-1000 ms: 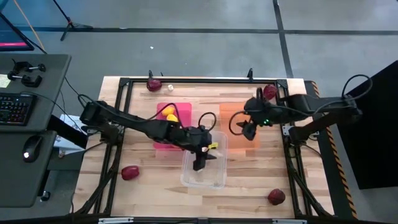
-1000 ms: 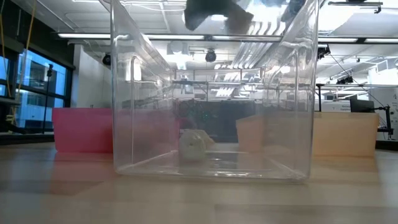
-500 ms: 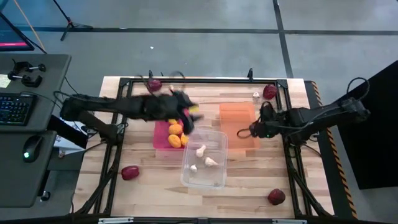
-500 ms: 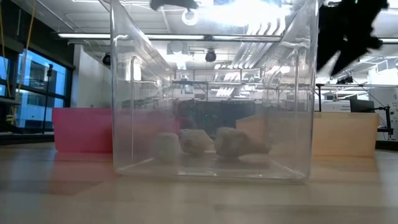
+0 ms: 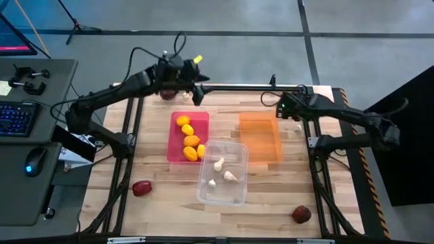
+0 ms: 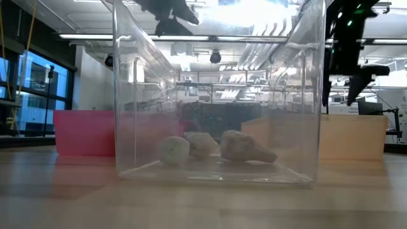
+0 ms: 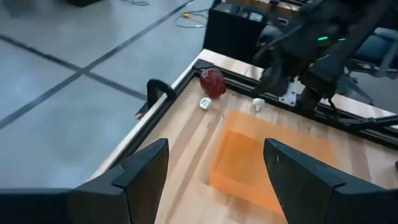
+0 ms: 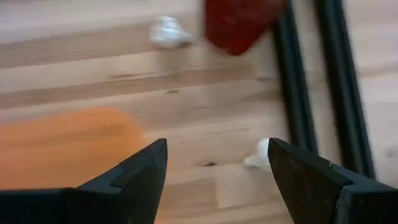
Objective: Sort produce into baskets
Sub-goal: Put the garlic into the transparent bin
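Since the earlier frame, our left end effector (image 5: 196, 96) left the clear bin (image 5: 239, 193), now holding three garlic bulbs (image 5: 218, 163); the pink bin (image 5: 173, 139) holds four lemons (image 5: 188, 129). We see both end effectors, including the right (image 5: 285, 103), spread, empty.

A grey floor (image 5: 224, 54) crossed by dark lines lies beyond the wooden table (image 5: 169, 203). At the left stands a grey desk (image 5: 27, 169) with a keyboard (image 5: 17, 118) and mouse (image 5: 33, 161). Ceiling lights (image 6: 254, 13) and left windows (image 6: 32, 89) brighten the room.
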